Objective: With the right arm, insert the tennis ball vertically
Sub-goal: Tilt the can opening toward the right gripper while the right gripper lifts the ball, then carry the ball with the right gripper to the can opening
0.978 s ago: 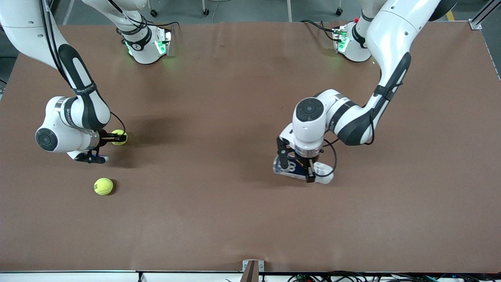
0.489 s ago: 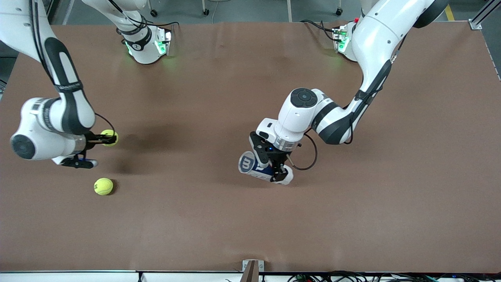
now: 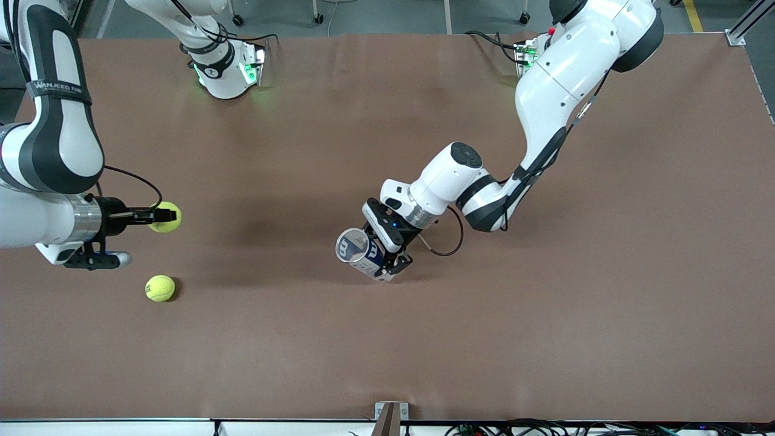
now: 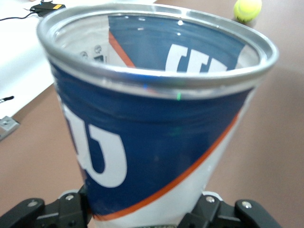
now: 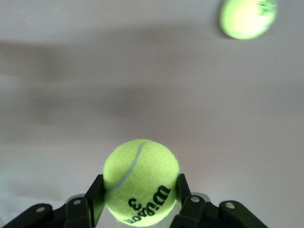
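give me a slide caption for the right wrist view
Right gripper clamps a tennis ball above the brown table; second ball lies loose.

- Front view looks down from high over the table [image 3: 545,339], facing both arm bases at its top edge.
- Left wrist view sits close against the can [image 4: 156,118].
- Right wrist view looks closely at the held ball [image 5: 141,181]; both wrist views and the front view share the loose ball [image 3: 160,288].

The held ball [image 5: 141,182] is yellow-green with a pale curved seam and black lettering; the ball on the table [image 3: 160,288] is the same yellow-green with a dark mark. The can [image 4: 152,118] is dark blue with large white letters, an orange stripe, a white lower part and a silver rim. The table [image 3: 387,339] is plain brown, the arms white with black bands.
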Controlling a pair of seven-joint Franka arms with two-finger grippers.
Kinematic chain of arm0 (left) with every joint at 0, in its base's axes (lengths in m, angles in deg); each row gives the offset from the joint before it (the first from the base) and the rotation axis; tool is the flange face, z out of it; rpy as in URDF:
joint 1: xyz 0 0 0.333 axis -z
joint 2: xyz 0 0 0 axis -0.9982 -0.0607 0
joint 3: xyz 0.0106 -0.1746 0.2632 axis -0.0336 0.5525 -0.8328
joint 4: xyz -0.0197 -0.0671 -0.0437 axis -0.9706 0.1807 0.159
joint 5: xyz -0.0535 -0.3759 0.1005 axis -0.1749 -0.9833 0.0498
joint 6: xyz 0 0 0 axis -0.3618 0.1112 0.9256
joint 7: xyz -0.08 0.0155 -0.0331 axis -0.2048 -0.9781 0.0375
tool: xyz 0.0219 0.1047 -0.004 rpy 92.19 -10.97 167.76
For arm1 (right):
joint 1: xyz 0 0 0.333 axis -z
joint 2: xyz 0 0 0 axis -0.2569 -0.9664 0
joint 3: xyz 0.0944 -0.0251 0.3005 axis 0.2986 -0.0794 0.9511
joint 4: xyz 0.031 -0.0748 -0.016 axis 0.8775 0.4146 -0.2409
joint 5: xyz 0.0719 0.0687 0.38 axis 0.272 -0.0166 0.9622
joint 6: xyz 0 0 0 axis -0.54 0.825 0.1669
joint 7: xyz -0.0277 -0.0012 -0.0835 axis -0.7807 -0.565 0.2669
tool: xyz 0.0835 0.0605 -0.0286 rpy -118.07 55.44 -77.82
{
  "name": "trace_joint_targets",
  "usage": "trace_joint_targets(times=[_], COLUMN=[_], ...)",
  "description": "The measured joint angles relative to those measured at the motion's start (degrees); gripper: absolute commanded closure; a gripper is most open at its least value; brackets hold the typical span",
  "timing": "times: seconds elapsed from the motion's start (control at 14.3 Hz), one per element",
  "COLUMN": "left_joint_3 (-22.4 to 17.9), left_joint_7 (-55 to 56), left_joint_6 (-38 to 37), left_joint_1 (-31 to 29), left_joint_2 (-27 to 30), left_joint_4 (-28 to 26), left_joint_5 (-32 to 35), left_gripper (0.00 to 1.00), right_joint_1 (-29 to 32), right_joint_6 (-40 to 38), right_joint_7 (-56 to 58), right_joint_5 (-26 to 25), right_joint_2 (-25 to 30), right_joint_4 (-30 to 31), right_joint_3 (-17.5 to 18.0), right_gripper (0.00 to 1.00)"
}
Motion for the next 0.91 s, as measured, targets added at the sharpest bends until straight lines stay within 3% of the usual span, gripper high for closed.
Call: trace_joint_targets(times=[0.28, 0.42, 0.91], left_joint_3=[0.0, 0.0, -0.3], left_joint_7=[8.8, 11.4, 11.5], left_joint_6=[1.8, 5.0, 11.4], left_joint_1=[3.4, 4.6, 5.0], left_joint_2=[-0.4, -1.1, -5.8], left_joint_4=[0.1, 0.1, 0.1], left_joint_5=[-0.1, -0.7, -0.9], left_gripper=[0.28, 0.27, 0.27], right_joint_1=[-4.3, -7.7, -16.5], right_joint_6=[1.3, 5.6, 9.4], right_joint_7=[0.0, -1.9, -9.9], right_joint_5=[16.0, 21.0, 22.8], right_joint_2=[0.0, -0.1, -0.4], right_joint_4=[-1.7, -2.5, -2.8], right_joint_3=[1.2, 1.3, 1.4], right_gripper=[0.72, 0.72, 0.72])
